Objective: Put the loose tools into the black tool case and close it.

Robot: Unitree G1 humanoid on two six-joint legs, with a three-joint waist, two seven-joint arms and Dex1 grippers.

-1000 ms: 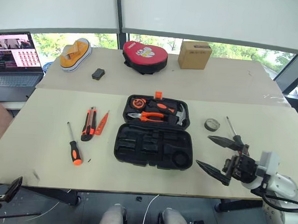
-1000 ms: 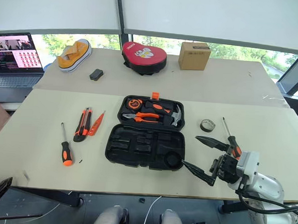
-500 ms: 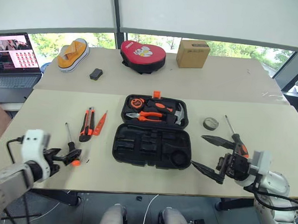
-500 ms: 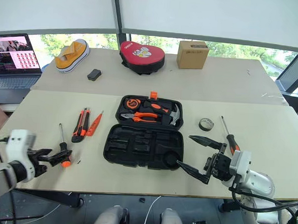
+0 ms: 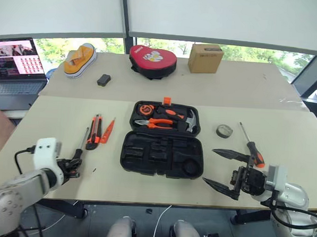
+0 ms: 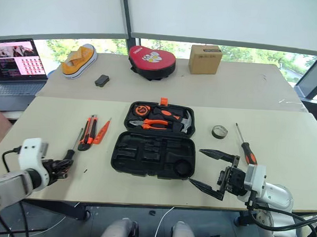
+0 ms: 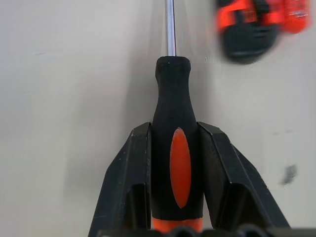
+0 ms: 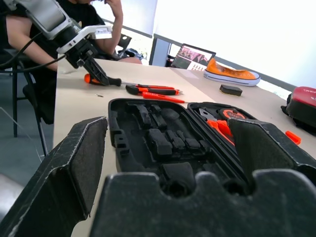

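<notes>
An orange-and-black screwdriver [image 7: 176,163] is clamped at its handle by the left gripper [image 5: 73,163], left of the open black tool case [image 5: 164,140]. The right gripper [image 5: 225,170] is spread wide and empty, right of the case.

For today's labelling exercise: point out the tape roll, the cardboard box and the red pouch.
Tape roll [image 5: 225,131], left eye view, on its rim.
Cardboard box [image 5: 206,58], left eye view, on its front face.
Red pouch [image 6: 152,60], right eye view, on its top.
</notes>
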